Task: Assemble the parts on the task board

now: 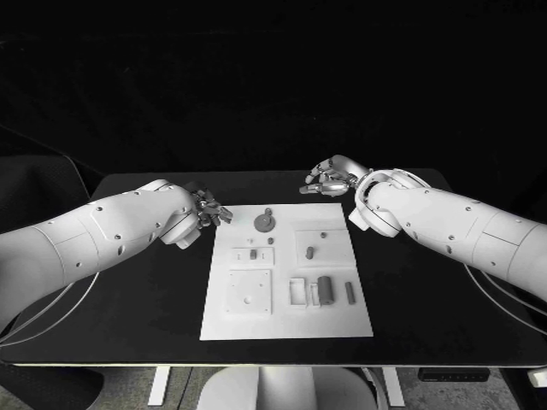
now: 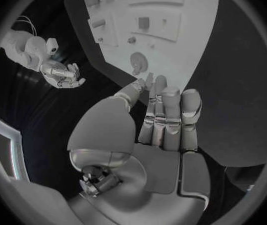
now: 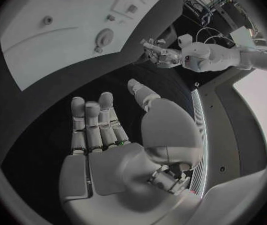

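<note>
The white task board lies in the middle of the black table. Grey parts sit on it: a round disc part near its far edge, a small peg, and an upright block beside a slim bar. My left hand hovers just off the board's far left corner, fingers curled nearly shut. My right hand hangs beyond the board's far right corner, palm bare and fingers stretched out. The disc lies just past my left fingertips.
Square raised plates and a slotted plate take up the board's left half. Bare black table flanks the board on both sides. The table's front edge runs close below the board.
</note>
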Robot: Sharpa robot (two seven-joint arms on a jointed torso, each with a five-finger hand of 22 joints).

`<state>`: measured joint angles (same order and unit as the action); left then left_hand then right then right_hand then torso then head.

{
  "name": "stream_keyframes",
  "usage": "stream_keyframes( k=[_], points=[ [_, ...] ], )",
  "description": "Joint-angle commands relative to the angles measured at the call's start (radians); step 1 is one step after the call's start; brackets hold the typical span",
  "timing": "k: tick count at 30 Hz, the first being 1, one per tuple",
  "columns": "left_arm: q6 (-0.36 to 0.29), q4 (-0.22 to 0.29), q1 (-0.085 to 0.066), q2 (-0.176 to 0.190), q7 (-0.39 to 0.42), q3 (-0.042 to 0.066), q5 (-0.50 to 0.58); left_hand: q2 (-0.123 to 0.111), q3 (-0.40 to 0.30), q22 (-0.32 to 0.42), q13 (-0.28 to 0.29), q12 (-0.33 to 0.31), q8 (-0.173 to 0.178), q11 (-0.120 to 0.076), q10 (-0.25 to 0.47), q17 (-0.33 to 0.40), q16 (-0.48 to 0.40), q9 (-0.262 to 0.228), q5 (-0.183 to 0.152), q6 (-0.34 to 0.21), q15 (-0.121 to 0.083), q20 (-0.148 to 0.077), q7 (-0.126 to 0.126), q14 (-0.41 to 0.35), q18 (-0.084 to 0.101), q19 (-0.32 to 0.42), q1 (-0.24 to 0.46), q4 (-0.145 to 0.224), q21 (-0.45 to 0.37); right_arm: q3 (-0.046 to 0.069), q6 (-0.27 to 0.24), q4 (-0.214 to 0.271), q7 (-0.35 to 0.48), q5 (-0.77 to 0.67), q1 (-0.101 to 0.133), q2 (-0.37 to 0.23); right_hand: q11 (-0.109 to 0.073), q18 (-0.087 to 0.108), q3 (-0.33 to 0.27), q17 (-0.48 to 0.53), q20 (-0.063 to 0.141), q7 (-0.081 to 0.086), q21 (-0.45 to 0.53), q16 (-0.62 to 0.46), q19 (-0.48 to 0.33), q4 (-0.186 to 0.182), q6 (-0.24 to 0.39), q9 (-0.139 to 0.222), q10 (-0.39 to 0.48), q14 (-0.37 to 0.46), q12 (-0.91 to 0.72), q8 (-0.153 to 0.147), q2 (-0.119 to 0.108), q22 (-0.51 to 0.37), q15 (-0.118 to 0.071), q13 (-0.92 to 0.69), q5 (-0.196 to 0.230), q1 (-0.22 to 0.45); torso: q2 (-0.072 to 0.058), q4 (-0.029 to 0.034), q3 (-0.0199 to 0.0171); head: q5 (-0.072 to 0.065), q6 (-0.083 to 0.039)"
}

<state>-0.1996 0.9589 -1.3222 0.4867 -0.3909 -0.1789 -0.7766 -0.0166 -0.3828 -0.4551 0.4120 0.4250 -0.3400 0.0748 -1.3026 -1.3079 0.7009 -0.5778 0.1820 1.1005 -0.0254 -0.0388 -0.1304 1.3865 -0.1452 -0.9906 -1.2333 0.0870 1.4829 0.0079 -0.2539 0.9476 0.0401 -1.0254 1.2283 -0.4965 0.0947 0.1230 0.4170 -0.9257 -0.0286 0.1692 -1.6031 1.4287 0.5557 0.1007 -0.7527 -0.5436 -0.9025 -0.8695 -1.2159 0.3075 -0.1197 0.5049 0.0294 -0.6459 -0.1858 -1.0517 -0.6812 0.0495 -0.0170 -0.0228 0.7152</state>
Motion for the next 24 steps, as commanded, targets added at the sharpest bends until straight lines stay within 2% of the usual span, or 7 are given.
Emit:
stream_keyframes(
  k=[1,2,5,8,13,17,24],
  points=[
    [-0.054,0.046,0.000,0.012,-0.039,-0.021,0.012,0.001,-0.022,-0.002,0.002,0.002,-0.018,0.001,-0.040,-0.011,0.006,-0.017,0.003,0.022,-0.007,-0.005,0.000,0.001,-0.026,-0.003,-0.015,0.016,0.006,0.000,0.016,-0.005,0.007,0.005,-0.004,0.003,0.000,-0.007,-0.005,0.002,0.002,0.001,0.004,-0.001,-0.003,-0.002,0.006,0.001,0.002,0.003,-0.001,0.004,0.002,-0.002,0.001,0.001,0.002,0.005,0.011,0.0089,0.0024,-0.001,0.003],
    [-0.058,0.059,0.000,0.016,-0.039,-0.030,0.012,0.001,-0.022,-0.002,0.002,0.002,-0.018,0.001,-0.040,-0.011,0.006,-0.017,0.003,0.022,-0.007,-0.005,0.000,0.001,-0.026,-0.003,-0.015,0.016,0.006,0.000,0.017,-0.005,0.007,0.005,-0.005,0.002,0.000,-0.007,-0.005,0.002,0.002,0.001,0.004,-0.001,-0.003,-0.002,0.006,0.001,0.002,0.003,-0.001,0.004,0.002,-0.002,0.001,0.001,0.002,0.005,0.011,0.0094,0.0026,-0.001,0.003],
    [-0.072,0.092,0.001,0.025,-0.042,-0.049,0.012,0.001,-0.023,-0.002,0.002,0.002,-0.018,0.000,-0.041,-0.011,0.007,-0.017,0.003,0.023,-0.007,-0.005,0.000,0.002,-0.026,-0.003,-0.015,0.016,0.006,0.000,0.017,-0.005,0.007,0.005,-0.007,0.000,0.000,-0.007,-0.005,0.002,0.002,0.001,0.004,-0.001,-0.003,-0.002,0.006,0.001,0.002,0.003,-0.001,0.004,0.002,-0.002,0.001,0.001,0.002,0.005,0.012,0.0097,0.0035,-0.003,0.006],
    [-0.086,0.112,0.004,0.031,-0.046,-0.059,0.011,0.000,-0.023,-0.002,0.002,0.002,-0.019,0.000,-0.041,-0.011,0.007,-0.017,0.003,0.023,-0.007,-0.005,0.000,0.002,-0.026,-0.003,-0.015,0.016,0.007,0.000,0.018,-0.004,0.007,0.006,-0.008,-0.003,0.000,-0.007,-0.005,0.002,0.002,0.001,0.004,-0.001,-0.003,-0.002,0.006,0.001,0.002,0.003,-0.001,0.004,0.002,-0.002,0.001,0.001,0.002,0.005,0.011,0.0105,0.0026,-0.003,0.006],
    [-0.111,0.116,0.016,0.027,-0.055,-0.059,0.008,-0.001,-0.023,-0.002,0.002,0.003,-0.019,0.000,-0.043,-0.011,0.008,-0.017,0.003,0.024,-0.008,-0.005,0.000,0.002,-0.026,-0.004,-0.014,0.016,0.007,0.000,0.017,-0.003,0.007,0.006,-0.008,-0.005,0.000,-0.007,-0.005,0.002,0.002,0.001,0.004,-0.001,-0.003,-0.002,0.006,0.001,0.002,0.003,-0.001,0.004,0.002,-0.002,0.001,0.001,0.002,0.006,0.010,0.0121,0.0018,-0.005,0.007],
    [-0.117,0.113,0.027,0.019,-0.054,-0.059,0.008,-0.003,-0.024,-0.002,0.002,0.003,-0.019,-0.001,-0.045,-0.011,0.008,-0.018,0.003,0.026,-0.008,-0.005,0.000,0.003,-0.026,-0.004,-0.012,0.015,0.008,0.000,0.017,0.000,0.007,0.006,-0.008,-0.005,0.000,-0.007,-0.005,0.002,0.002,0.001,0.004,-0.001,-0.003,-0.002,0.006,0.001,0.002,0.003,-0.001,0.004,0.002,-0.002,0.001,0.001,0.002,0.006,0.008,0.0103,0.0038,-0.003,0.010],
    [-0.114,0.101,0.042,-0.005,-0.057,-0.059,0.009,-0.005,-0.024,-0.003,0.002,0.004,-0.020,-0.001,-0.048,-0.011,0.009,-0.018,0.003,0.027,-0.008,-0.005,0.000,0.003,-0.025,-0.005,-0.010,0.014,0.009,0.000,0.017,0.004,0.007,0.006,-0.008,-0.004,0.000,-0.007,-0.005,0.002,0.002,0.001,0.004,-0.001,-0.003,-0.002,0.006,0.001,0.002,0.003,-0.001,0.004,0.003,-0.002,0.001,0.001,0.002,0.006,0.007,0.0070,0.0028,-0.002,0.013]
  ],
)
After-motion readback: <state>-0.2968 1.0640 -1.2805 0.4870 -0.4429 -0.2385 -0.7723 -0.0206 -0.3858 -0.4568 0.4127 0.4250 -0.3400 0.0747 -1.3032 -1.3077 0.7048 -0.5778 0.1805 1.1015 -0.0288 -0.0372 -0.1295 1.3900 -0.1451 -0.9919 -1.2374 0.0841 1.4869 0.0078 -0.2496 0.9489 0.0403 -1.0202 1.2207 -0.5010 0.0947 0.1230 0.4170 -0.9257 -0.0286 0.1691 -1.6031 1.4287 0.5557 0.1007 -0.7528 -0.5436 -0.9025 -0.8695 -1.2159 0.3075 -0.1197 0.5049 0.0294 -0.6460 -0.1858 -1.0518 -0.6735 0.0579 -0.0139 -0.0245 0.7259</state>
